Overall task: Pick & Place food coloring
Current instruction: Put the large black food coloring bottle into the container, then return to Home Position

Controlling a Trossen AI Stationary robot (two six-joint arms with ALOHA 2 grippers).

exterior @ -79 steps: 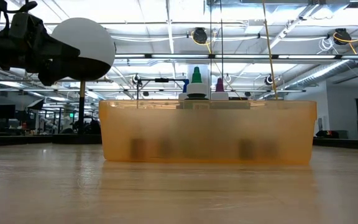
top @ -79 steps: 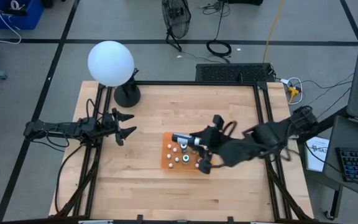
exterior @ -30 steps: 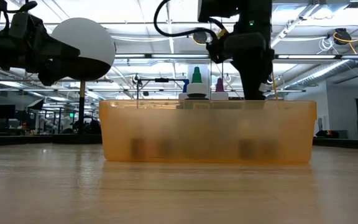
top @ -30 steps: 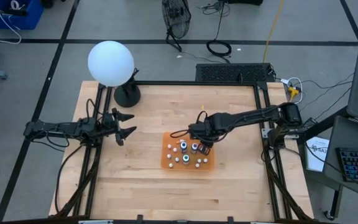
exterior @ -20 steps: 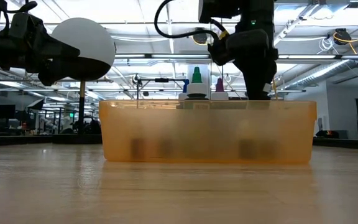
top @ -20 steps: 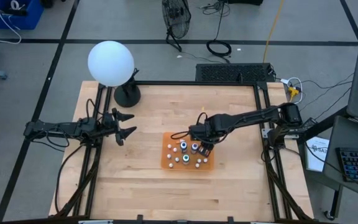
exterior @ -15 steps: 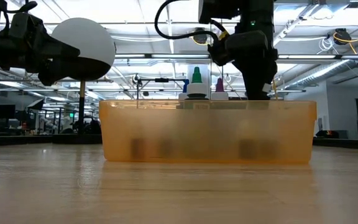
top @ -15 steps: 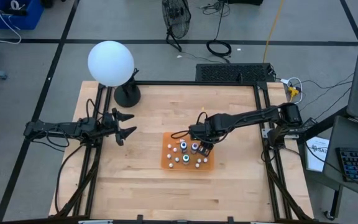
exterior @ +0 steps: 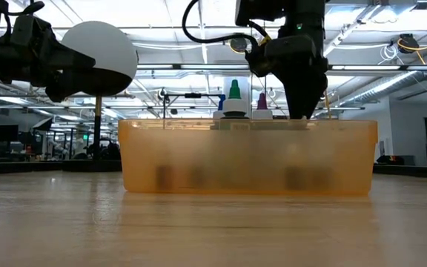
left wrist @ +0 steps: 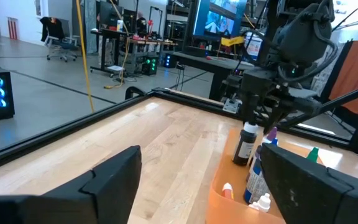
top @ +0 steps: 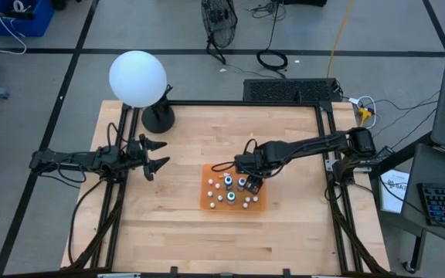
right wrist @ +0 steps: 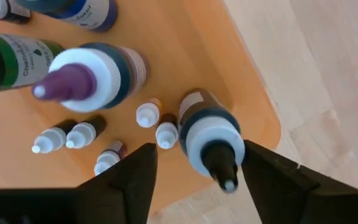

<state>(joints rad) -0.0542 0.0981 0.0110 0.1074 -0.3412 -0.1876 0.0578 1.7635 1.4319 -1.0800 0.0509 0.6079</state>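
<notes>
Your right gripper hangs over the far right corner of the orange tray, pointing straight down, with its two dark fingers spread apart and nothing pinched between them. Directly below it, in the gap between those fingers, stands a dark-bodied food coloring bottle with a white collar and a dark tip; the fingers flank it without touching it. Just beside that bottle, toward the middle of the tray, you have two tiny white-capped bottles, and a little farther out three more tiny ones in a loose cluster. Beyond them stands a larger bottle with a purple tip, next to a green-labelled bottle and a blue-bodied one. In the low view the right gripper dips down to the tray's rim, with the green tip and the purple tip rising just beside it. All the bottles you can see sit inside the tray, near the middle of the wooden table. Your left gripper waits well apart from the tray on the other side, fingers spread and empty, with the white globe on its black base behind it.
</notes>
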